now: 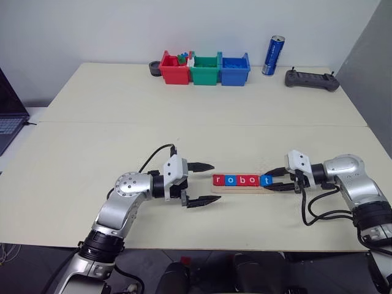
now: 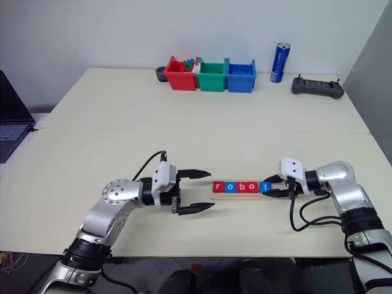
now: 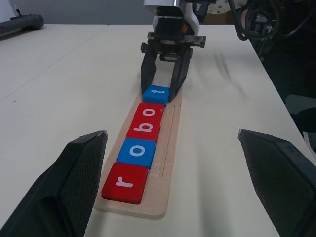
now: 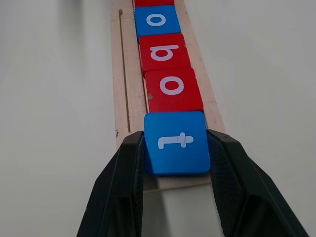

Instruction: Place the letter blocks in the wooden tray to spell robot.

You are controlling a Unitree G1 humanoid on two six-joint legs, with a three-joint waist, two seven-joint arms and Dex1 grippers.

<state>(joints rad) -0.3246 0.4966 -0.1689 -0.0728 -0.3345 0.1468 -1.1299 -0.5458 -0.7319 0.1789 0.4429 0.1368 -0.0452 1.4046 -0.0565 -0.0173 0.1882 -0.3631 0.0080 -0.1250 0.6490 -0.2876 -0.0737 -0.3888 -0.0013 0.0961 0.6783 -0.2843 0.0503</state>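
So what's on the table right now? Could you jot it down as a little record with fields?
Wooden tray: holds five letter blocks in a row, spelling robot
Right pincer: shut on the blue t block at the tray's end
Left pincer: open, near the r end, holding nothing
Table's far edge: red, green and blue bins, a blue can

Three open bins, red (image 1: 174,69), green (image 1: 204,70) and blue (image 1: 234,69), are lined up at the table's (image 1: 122,116) far edge. A blue can (image 1: 273,55) and a dark controller (image 1: 311,79) are set to their right, and a laptop (image 1: 7,116) is seen at the left.

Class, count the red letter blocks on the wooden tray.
3: r, b and the second o on the wooden tray; none seem hidden.
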